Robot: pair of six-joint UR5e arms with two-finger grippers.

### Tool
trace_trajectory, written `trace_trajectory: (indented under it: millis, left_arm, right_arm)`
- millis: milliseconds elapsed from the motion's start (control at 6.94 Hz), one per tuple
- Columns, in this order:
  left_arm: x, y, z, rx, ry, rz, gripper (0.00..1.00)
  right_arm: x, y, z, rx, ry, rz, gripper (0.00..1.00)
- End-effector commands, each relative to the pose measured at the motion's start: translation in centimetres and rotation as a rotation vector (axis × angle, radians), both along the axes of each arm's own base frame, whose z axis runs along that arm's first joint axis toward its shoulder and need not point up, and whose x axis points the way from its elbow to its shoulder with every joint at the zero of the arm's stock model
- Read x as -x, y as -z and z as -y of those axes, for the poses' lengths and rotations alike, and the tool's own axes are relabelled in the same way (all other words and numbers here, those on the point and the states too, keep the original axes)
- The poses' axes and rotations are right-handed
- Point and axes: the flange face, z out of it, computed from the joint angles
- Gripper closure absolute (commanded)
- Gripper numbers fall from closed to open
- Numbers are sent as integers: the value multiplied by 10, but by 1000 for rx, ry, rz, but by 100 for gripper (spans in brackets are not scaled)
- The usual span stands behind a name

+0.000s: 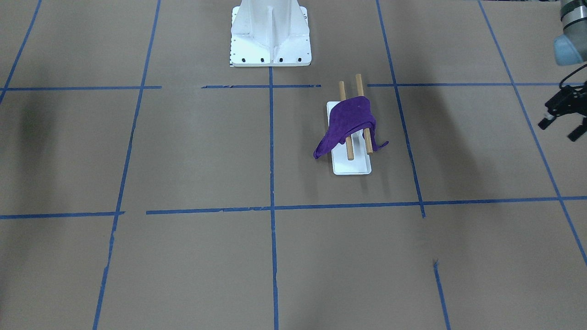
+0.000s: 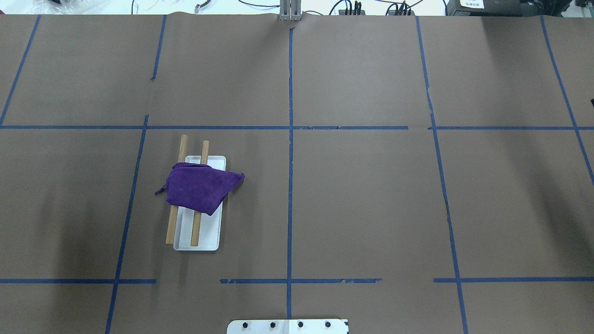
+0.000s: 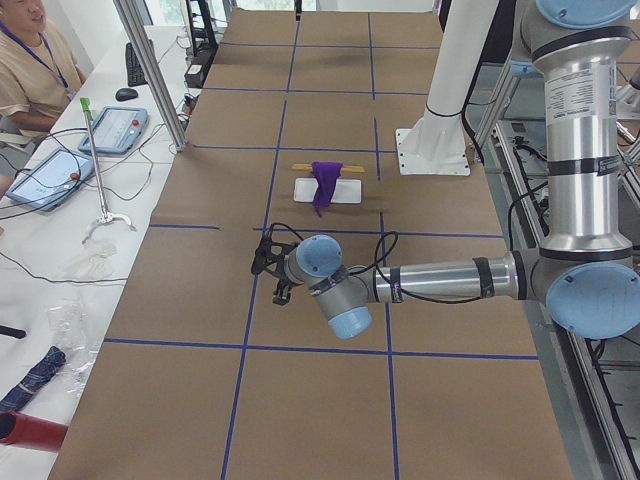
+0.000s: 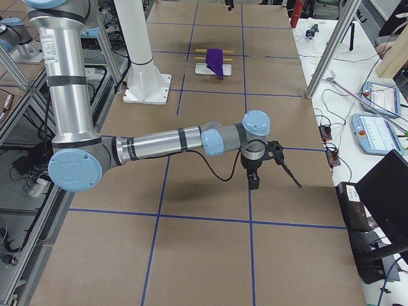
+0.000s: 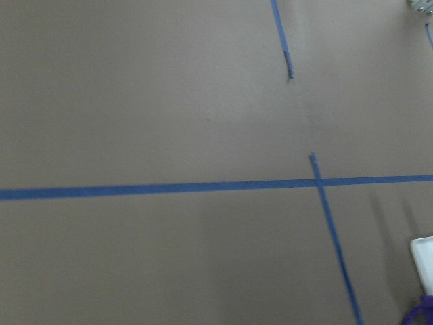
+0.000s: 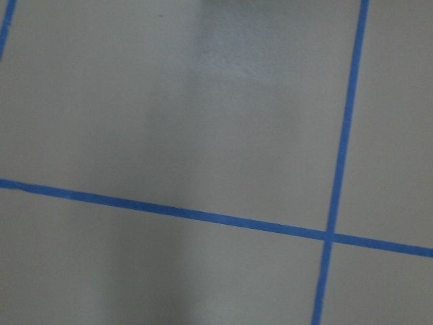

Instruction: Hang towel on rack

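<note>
The purple towel [image 1: 348,123] hangs draped over both brown wooden rods of the rack [image 1: 351,167], with its ends drooping down each side. It also shows in the overhead view [image 2: 199,185], where the rack's white base [image 2: 206,241] lies left of centre. My left gripper [image 1: 558,130] is open and empty, well off to the side of the rack, high over the table. It also shows in the left side view [image 3: 272,275]. My right gripper [image 4: 275,182] shows only in the right side view, far from the rack; it is open.
The large white bolted pedestal [image 1: 270,36] stands at the robot's side of the table. Blue tape lines [image 2: 290,139] grid the brown table cover. An operator [image 3: 30,60] and tablets [image 3: 110,125] are beside the table's far edge.
</note>
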Motion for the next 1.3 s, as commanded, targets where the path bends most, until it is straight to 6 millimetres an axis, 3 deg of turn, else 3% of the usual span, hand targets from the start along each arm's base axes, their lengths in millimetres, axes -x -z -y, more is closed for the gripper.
trace_trajectory:
  millis: [0, 288, 432, 576, 864, 1008, 1153]
  left_arm:
    - [84, -44, 3, -13, -75, 281, 0]
    - [90, -48, 15, 193, -114, 262, 0]
    - [90, -34, 10, 272, -127, 253, 0]
    - [89, -7, 4, 331, -135, 247, 0]
    - [89, -3, 2, 342, -147, 249, 0]
    - [80, 4, 5, 354, -156, 184, 0]
    - [73, 11, 5, 379, -151, 80, 0]
  right_arm:
    - [-44, -49, -25, 14, 45, -13, 0]
    - [-51, -74, -53, 68, 32, 24, 0]
    - [-52, -76, -58, 73, 29, 30, 0]
    - [-52, -74, -57, 71, 28, 30, 0]
    - [-53, -70, -58, 62, 29, 27, 0]
    - [-52, -70, -57, 69, 28, 29, 0]
    - [-52, -57, -57, 81, 26, 29, 0]
